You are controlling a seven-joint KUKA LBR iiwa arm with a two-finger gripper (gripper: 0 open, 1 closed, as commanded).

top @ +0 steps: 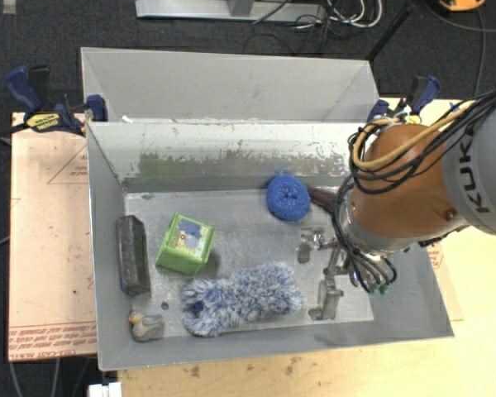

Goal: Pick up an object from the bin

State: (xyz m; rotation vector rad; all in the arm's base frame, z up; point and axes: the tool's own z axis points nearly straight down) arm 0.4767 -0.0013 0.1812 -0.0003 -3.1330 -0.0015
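Overall: bright, even light from above.
Brightest: the pale wooden tabletop at lower right.
Floor: mid-grey, with a dull sheen near its middle.
Shadows: soft and short beside the blue ball [288, 197], green cube [185, 244] and dark bar [132, 253]; deeper shade under the orange cover [401, 180] at right.
Highlight: 1 broad, soft gleam on the cover's far side.
Surroundings: the dark carpet [66, 15] lies dim.

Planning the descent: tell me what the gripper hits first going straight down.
The gripper likely meets bare grey metal bin floor first; the fluffy blue-and-white duster lies just beside it, depth unclear.
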